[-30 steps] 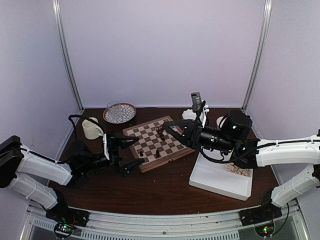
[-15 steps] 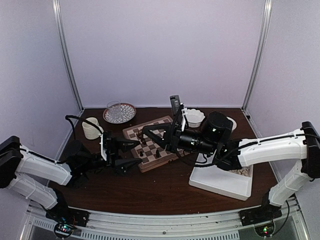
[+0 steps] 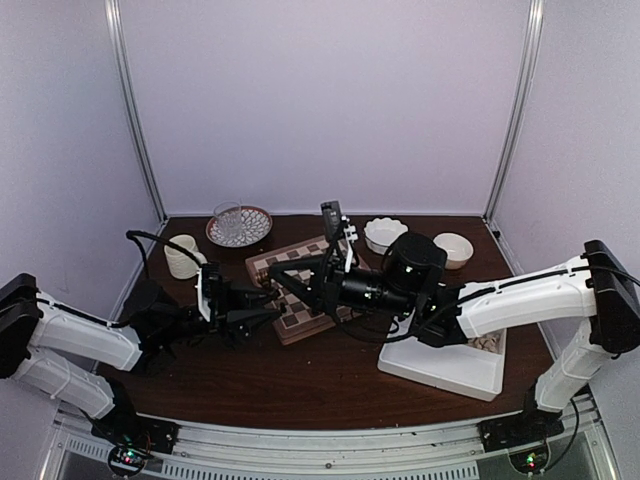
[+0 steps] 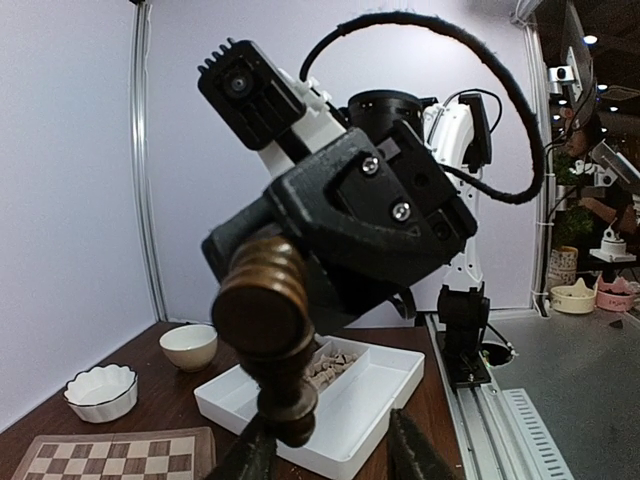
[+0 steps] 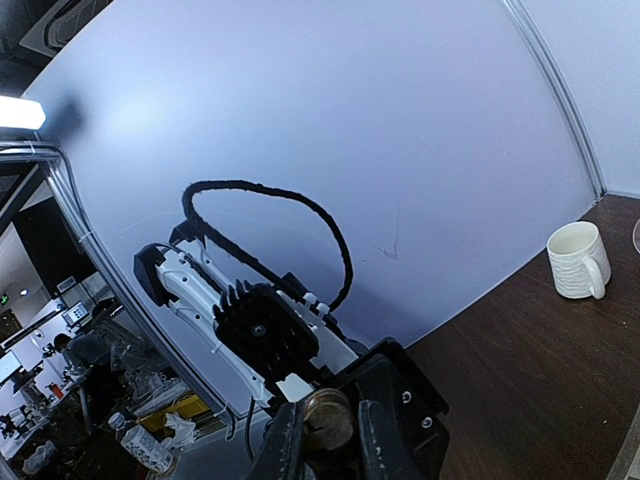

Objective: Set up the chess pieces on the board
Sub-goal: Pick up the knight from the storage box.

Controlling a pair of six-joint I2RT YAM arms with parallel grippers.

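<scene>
Dark chess piece (image 4: 268,325): a turned dark-brown figure held off the board, in the air between the two arms where they meet over the board's near left part.
Right fingers (image 5: 378,445): closed on the dark chess piece. The right wrist view shows one finger on each side of its rounded end, and the piece points toward the left arm.
Left fingers (image 4: 412,455): partly apart, one on each side of the same piece's lower end in the left wrist view. One finger lies against the piece and a gap shows beside the other, so no firm hold is visible.
Board (image 3: 300,325): a checkered wooden board lying flat and turned at an angle on the tabletop (image 3: 330,385), left of centre and largely hidden under both arms. Whether any pieces stand on it cannot be told.
White tray (image 3: 440,365): to the right of the board and apart from it, under the right arm.
Pale pieces (image 4: 330,368): heaped in one compartment of the white tray.
Mug (image 3: 182,256): a cream mug upright near the far left corner.
Plate (image 3: 250,235): behind the board, with a glass (image 3: 228,218) standing on it.
Bowls (image 3: 385,234): two white bowls side by side along the back, to the right of the board.
</scene>
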